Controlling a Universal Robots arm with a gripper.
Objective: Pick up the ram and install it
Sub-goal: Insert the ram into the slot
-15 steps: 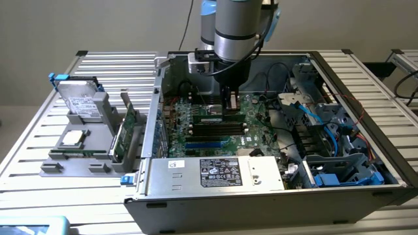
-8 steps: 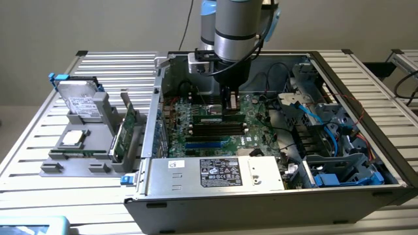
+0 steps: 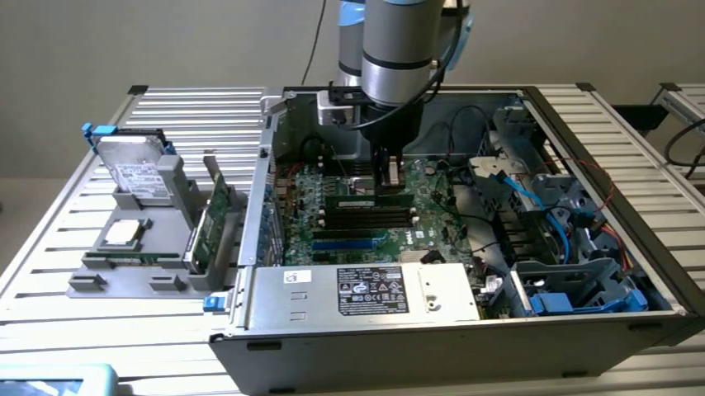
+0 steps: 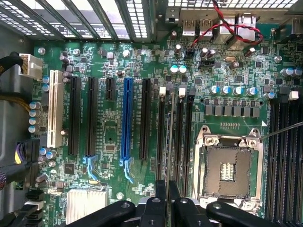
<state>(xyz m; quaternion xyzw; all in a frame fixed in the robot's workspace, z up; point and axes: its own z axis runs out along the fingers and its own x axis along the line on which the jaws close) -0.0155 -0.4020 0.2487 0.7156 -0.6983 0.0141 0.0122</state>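
Jaws were closed narrowly on the ram, gripping it edge-on above the black slots just beside the CPU socket. Judgement: good seating required the stick parallel to its slot and even, straight pressure.

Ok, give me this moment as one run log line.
fingers: shut on ram | ram: on edge, at the black slots | seated: cannot tell

Case wall and cables flank the gripper; top open.
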